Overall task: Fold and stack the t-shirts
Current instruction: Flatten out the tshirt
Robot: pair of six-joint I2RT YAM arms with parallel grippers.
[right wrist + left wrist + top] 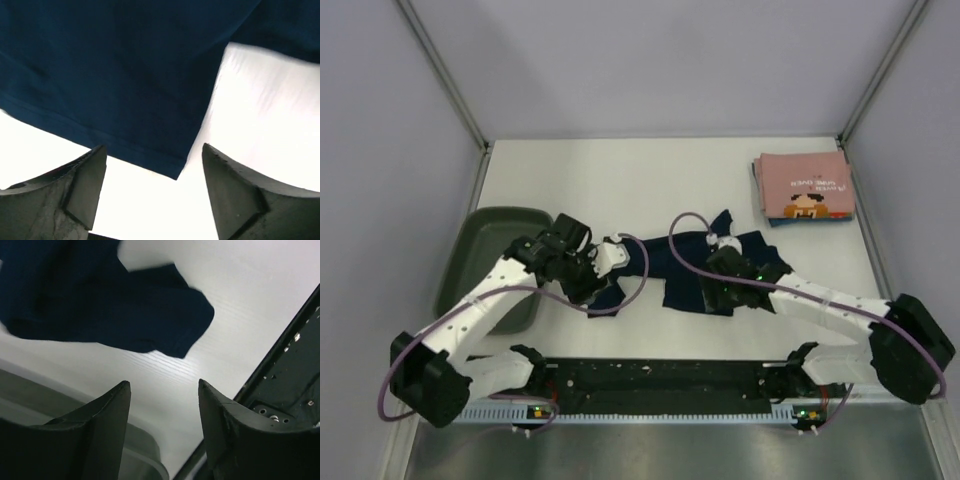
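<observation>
The navy t-shirt [705, 262] lies crumpled and spread on the white table between the arms. In the left wrist view a bunched part of it [100, 305] lies ahead of my left gripper [164, 382], which is open, empty and apart from the cloth. In the top view the left gripper [592, 290] is at the shirt's left end. My right gripper [154, 146] is open and empty, with a hemmed corner of the shirt [115, 75] just ahead of its fingertips. In the top view it [712, 298] hovers over the shirt's near edge. The pink t-shirt [805, 187] lies folded at the far right.
The dark green tray [485, 245] stands at the left, under the left arm, and its rim shows in the left wrist view [135, 450]. The black base rail [660, 385] runs along the near edge, also in the left wrist view [295, 370]. Walls enclose the table.
</observation>
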